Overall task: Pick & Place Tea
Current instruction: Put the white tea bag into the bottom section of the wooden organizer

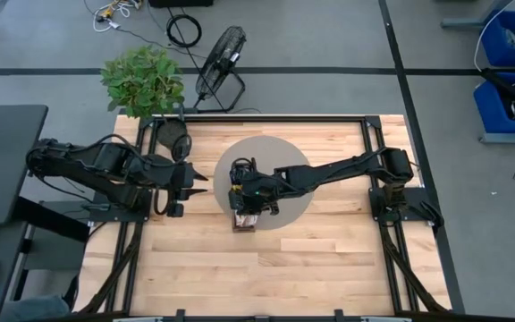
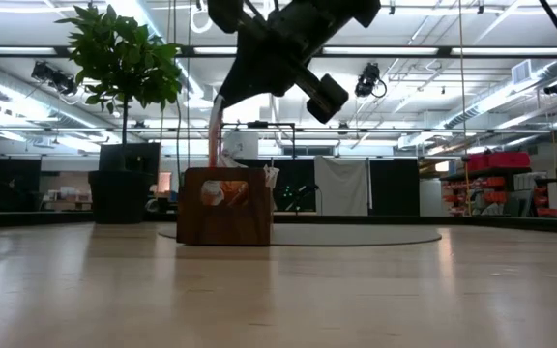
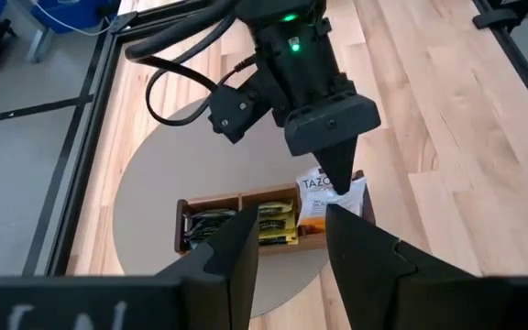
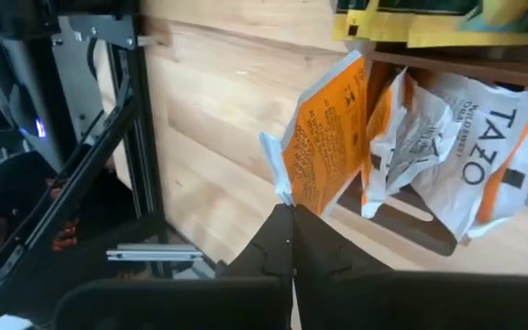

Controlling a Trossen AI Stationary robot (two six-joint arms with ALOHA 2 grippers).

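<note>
A long brown wooden tray (image 3: 236, 197) lies on a round grey mat (image 1: 284, 154) and holds the tea sachets. The dark ones (image 3: 204, 225) fill one end, the yellow-green ones (image 3: 278, 225) the middle, and the orange-and-white ones (image 4: 466, 156) the other end. My right gripper (image 4: 290, 220) stands over the orange-and-white end (image 3: 333, 197), pointing down, shut on one orange sachet (image 4: 324, 137). My left gripper (image 3: 287, 243) hovers open to the tray's left (image 1: 199, 179), touching nothing. My right gripper pinches the orange sachet by its edge at a corner (image 4: 284, 194), between the two shut fingers, coming from above and pointing down. In the low view the sachet (image 2: 215, 130) hangs upright below the fingers, its lower end at the tray's top (image 2: 225, 174).
A potted plant (image 1: 141, 80) stands at the table's far left corner, with a floor fan (image 1: 220, 58) beyond the far edge. Black frame rails (image 1: 365, 143) border the table. Bare wood (image 1: 266, 268) stretches toward the near edge.
</note>
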